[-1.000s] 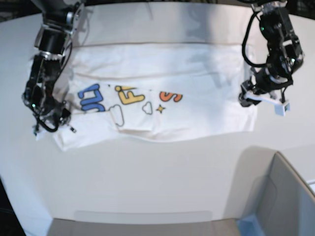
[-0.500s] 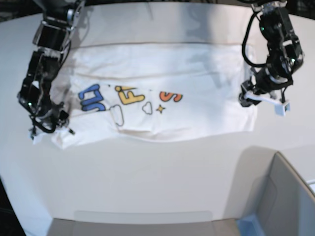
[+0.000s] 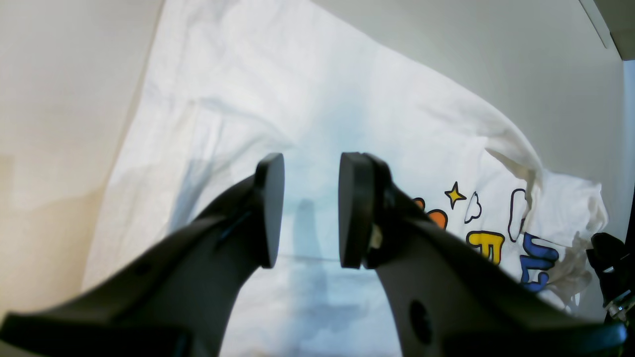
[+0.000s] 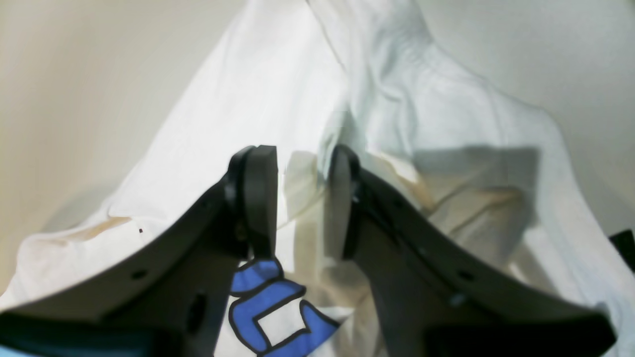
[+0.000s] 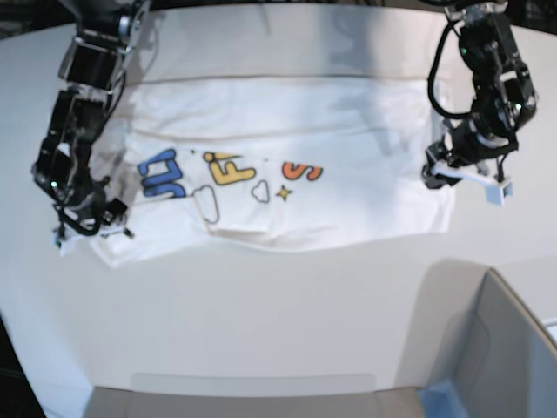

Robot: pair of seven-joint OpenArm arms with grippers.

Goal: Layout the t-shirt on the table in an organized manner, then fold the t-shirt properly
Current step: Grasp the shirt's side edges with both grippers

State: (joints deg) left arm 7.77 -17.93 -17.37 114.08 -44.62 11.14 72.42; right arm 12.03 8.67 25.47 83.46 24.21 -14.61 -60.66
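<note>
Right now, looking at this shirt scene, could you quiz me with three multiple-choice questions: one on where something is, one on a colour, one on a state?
1. Where does the t-shirt lie?
A. spread on the table
B. inside the grey box
C. hanging from an arm

2. What colour are the letters nearest the right gripper?
A. green
B. blue
C. pink

3. How do the left gripper's jaws stand?
A. clamped on cloth
B. apart, holding nothing
C. gripping a tag

Answers: 1 A, the base view shows it flat on the tabletop. 2 B, blue lettering shows just below its jaws. 3 B, a clear gap shows between them above the shirt.
</note>
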